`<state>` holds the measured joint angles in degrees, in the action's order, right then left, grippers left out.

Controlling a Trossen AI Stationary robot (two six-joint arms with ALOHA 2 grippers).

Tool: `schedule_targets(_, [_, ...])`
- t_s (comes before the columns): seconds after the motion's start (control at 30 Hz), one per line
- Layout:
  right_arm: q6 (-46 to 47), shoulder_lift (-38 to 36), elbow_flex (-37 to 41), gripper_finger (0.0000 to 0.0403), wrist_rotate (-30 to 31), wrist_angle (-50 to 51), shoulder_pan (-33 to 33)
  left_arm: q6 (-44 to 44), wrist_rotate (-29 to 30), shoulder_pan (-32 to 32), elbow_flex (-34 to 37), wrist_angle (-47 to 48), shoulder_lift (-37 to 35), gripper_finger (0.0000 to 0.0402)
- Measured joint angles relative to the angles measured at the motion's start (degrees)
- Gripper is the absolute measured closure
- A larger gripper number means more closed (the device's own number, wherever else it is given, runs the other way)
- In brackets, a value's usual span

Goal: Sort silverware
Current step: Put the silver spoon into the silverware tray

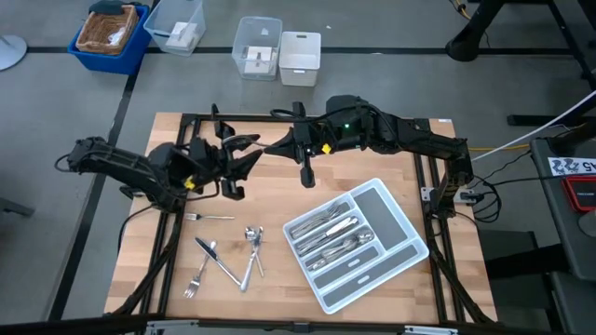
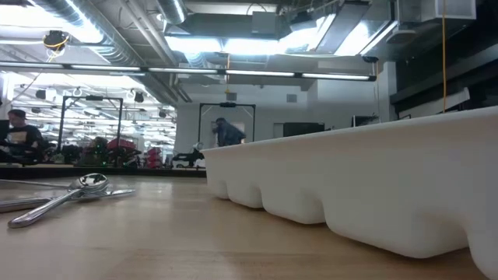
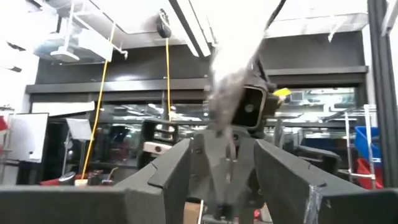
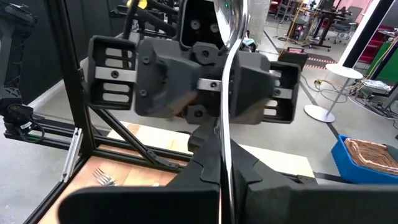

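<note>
The high view looks straight down on the whole table, tray at its right. The low view sits at tabletop height, close against the tray wall, facing the room; both share the spoons. The left wrist view faces the right gripper close up; the right wrist view faces the left gripper close up.

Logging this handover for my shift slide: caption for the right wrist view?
Right gripper pinching a spoon upright before the open left gripper.
</note>
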<state>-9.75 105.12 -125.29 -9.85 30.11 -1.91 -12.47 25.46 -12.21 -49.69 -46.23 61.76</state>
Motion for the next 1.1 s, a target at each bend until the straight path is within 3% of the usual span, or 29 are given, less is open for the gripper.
schedule_targets(0.5, [0.01,0.00,0.00,0.0403,0.00,0.00,0.00,-0.63,-2.41,0.00,0.00,-3.99,-0.02,0.0244])
schedule_targets(0.67, [0.01,0.00,0.00,0.0403,-0.02,0.00,0.00,-1.66,-2.39,0.00,0.00,-3.96,-0.02,0.0288])
schedule_targets(0.9, [-0.34,0.00,0.00,0.0403,-0.33,0.00,0.01,-2.58,-2.77,-0.06,0.00,-4.22,-0.02,0.0385])
schedule_targets(1.1, [-0.38,0.00,0.00,0.0403,-0.39,0.00,0.04,-0.94,-2.85,-0.06,0.00,-4.21,-0.02,0.0394])
